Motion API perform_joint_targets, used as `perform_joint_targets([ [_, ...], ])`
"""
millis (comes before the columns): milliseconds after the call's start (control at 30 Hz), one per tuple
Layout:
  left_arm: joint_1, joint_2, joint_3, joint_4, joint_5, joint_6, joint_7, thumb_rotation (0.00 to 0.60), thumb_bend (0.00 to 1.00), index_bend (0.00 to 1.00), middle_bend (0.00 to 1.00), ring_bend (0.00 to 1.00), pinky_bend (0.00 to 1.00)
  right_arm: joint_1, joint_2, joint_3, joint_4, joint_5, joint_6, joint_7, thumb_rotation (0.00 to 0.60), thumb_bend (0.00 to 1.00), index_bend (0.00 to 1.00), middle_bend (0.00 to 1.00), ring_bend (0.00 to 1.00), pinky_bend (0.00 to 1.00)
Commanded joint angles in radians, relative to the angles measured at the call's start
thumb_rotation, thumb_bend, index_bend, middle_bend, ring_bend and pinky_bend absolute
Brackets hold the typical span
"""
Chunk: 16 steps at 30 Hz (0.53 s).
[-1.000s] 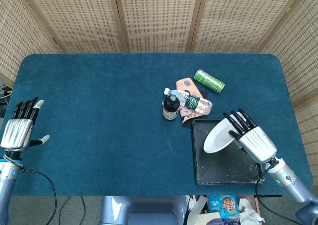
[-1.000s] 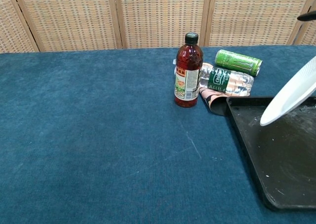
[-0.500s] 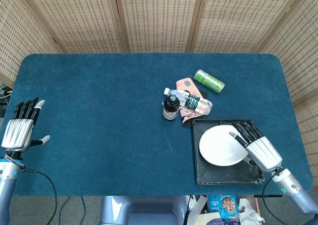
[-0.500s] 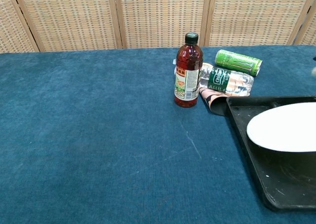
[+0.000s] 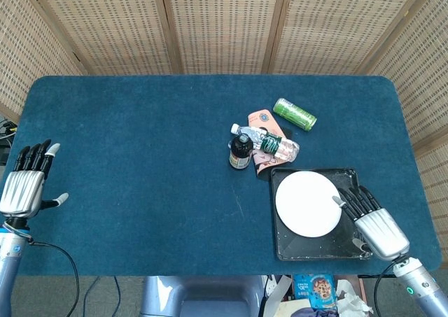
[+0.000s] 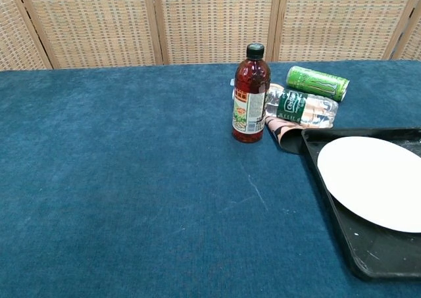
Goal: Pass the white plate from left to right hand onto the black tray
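Observation:
The white plate [image 5: 307, 203] [image 6: 372, 180] lies flat inside the black tray [image 5: 283, 248] [image 6: 368, 258] at the table's near right. My right hand [image 5: 375, 222] hovers over the tray's right edge, just beside the plate, fingers spread and holding nothing. My left hand [image 5: 26, 182] is at the table's far left edge, fingers apart and empty. Neither hand shows in the chest view.
Behind the tray stand a dark juice bottle [image 5: 241, 152] [image 6: 250, 94], a lying water bottle [image 5: 269, 141] [image 6: 302, 106], a green can [image 5: 294, 114] [image 6: 318, 82] and a pink packet [image 5: 264, 120]. Blue cloth covers the table [image 5: 140, 156]. A woven screen stands behind.
The plate went from tilted in my right hand to lying flat in the tray. My right hand let it go and drew back toward the near right corner.

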<state>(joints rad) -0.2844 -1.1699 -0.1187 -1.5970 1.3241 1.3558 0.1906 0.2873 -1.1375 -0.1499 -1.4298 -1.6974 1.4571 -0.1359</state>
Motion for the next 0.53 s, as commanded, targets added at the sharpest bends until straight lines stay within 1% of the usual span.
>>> perform_joint_targets([
  [33,0.028,0.013,0.013,-0.017,0.022,0.040,-0.003,0.600,0.00,0.00,0.00,0.00,0.00,-0.054,-0.010,0.066,-0.082,0.088,0.060,-0.004,0.600,0.00,0.00,0.00,0.00,0.00],
  [267,0.064,0.041,0.037,-0.046,0.040,0.069,-0.005,0.600,0.00,0.00,0.00,0.00,0.00,-0.094,-0.105,0.133,-0.083,0.156,0.103,0.013,0.600,0.00,0.00,0.00,0.00,0.00],
  [533,0.087,0.064,0.056,-0.076,0.055,0.080,0.012,0.600,0.00,0.00,0.00,0.00,0.00,-0.114,-0.141,0.181,-0.077,0.184,0.133,-0.011,0.600,0.00,0.00,0.00,0.00,0.00],
])
